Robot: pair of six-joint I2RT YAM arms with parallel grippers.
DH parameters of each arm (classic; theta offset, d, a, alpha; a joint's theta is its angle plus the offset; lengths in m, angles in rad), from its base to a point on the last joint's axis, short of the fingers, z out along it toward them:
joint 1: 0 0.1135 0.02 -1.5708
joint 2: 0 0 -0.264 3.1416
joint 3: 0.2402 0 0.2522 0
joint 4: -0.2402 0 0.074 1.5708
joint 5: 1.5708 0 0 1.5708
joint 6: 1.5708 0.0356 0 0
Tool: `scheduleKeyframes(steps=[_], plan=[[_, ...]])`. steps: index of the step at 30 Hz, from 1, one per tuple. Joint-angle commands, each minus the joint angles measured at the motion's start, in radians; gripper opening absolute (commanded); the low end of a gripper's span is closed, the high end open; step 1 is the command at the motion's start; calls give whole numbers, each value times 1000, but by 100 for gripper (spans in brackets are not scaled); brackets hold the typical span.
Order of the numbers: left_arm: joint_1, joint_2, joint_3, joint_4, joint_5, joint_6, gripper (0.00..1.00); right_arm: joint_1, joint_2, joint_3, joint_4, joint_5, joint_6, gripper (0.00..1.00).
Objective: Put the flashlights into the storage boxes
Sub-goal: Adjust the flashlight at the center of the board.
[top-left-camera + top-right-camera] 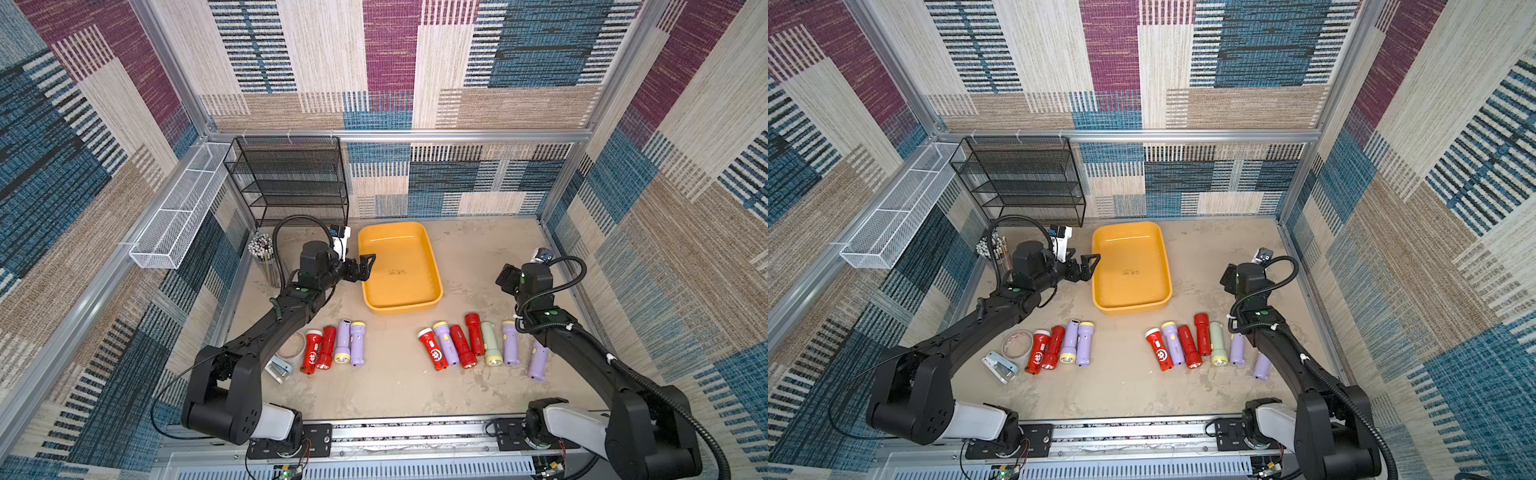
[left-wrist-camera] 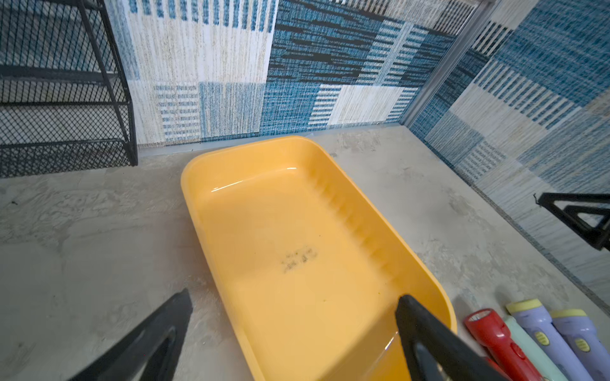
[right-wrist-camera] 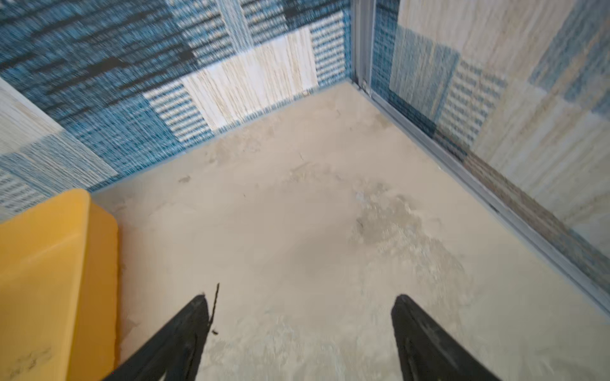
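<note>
Nothing in the yellow tray so far: set toward the rear middle of the bench, bare inside in both top views. Eleven flashlights lying flat nearer the front edge, four in the left row and seven in the right row, packed side by side and mostly touching.

Left jaws spread wide and holding nothing, hanging at the tray's left rim with one finger over the inside. Right jaws likewise apart and empty (wrist view blurred, so placed only roughly), over bare bench between the tray and the right edge.

First pick not yet begun, by the look of it. Likely troubles from here:

- Lowering the left jaws straight down: a knock on the rim, then a light tray skidding or tipping.
- Reaching into the middle of a tight row: a finger landing on a neighbour, round bodies rolling off, or two dragged at once. Safer to start from an end of the row.
- Outermost lilac flashlight partly hidden under the right arm: hard to sight, easy to sweep toward the right edge on a swing.
- Tape ring and small stapler-like thing just beside the left row: easy to snag on a low approach.
- Closing across a flared head instead of the body: a slip, and a drop short of the tray.
- Sending both arms to the tray together: a clash above it.
</note>
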Motion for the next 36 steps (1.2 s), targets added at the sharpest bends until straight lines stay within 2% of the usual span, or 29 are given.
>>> scheduleKeyframes(steps=[1,4,10,14,18,24,36], plan=[[-5,20,37,-145,-44,-50,100,2,-21,-18,-176,-1,125,87],[-20,58,100,-258,-55,-74,100,2,-56,-57,-215,-53,177,84],[-80,134,186,-400,-119,-108,89,3,-142,-152,-266,-121,246,77],[-133,199,248,-498,-207,-112,84,3,-177,-175,-314,-120,258,75],[-145,271,307,-586,-264,-118,79,3,-205,-190,-346,-153,274,72],[-144,292,305,-603,-255,-124,81,18,-254,-210,-389,-218,315,69],[-143,319,322,-627,-265,-111,81,92,-206,-203,-449,-206,386,72]])
